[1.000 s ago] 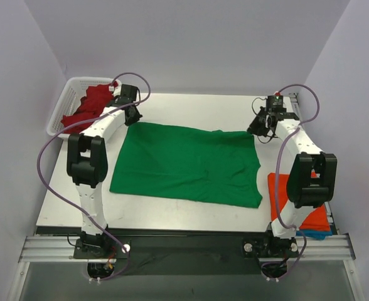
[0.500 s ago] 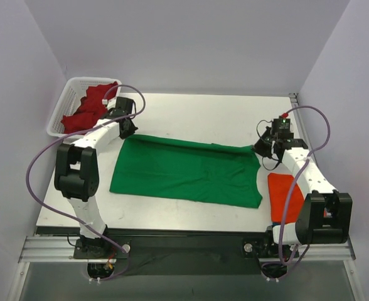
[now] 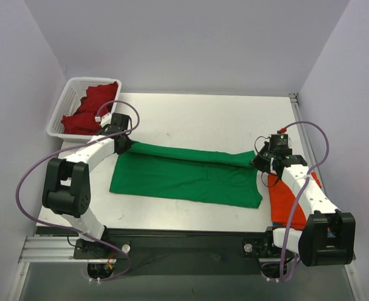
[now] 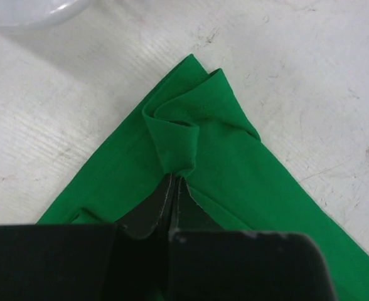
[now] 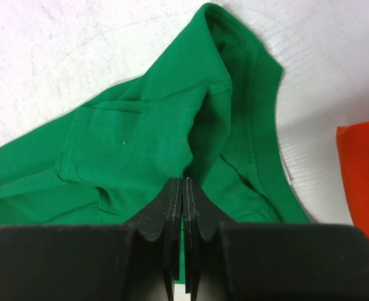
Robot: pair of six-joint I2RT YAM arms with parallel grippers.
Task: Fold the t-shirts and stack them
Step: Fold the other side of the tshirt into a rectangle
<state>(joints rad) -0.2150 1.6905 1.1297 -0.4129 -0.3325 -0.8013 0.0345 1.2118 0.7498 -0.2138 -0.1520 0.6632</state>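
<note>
The left claw [image 4: 173,179] is clenched on a bunched corner of the green t-shirt [image 4: 197,125], its fingers pressed together with cloth pinched between the tips. The right claw [image 5: 182,182] likewise grips a gathered fold of the same shirt's other far corner, its fingers tight together.

In the top view, the left claw [image 3: 125,145] sits at the shirt's 10 o'clock corner and the right claw [image 3: 260,162] at its 2 o'clock corner. The green t-shirt [image 3: 184,179] lies mid-surface, its far edge rolled over toward 6 o'clock.

At 4 o'clock on the surface [image 3: 191,119], just off the green shirt's right edge, lies an orange t-shirt [image 3: 283,199], partly under the right arm.

At 10 o'clock stands a white slotted basket [image 3: 54,123] holding a crumpled dark red t-shirt [image 3: 90,103].
</note>
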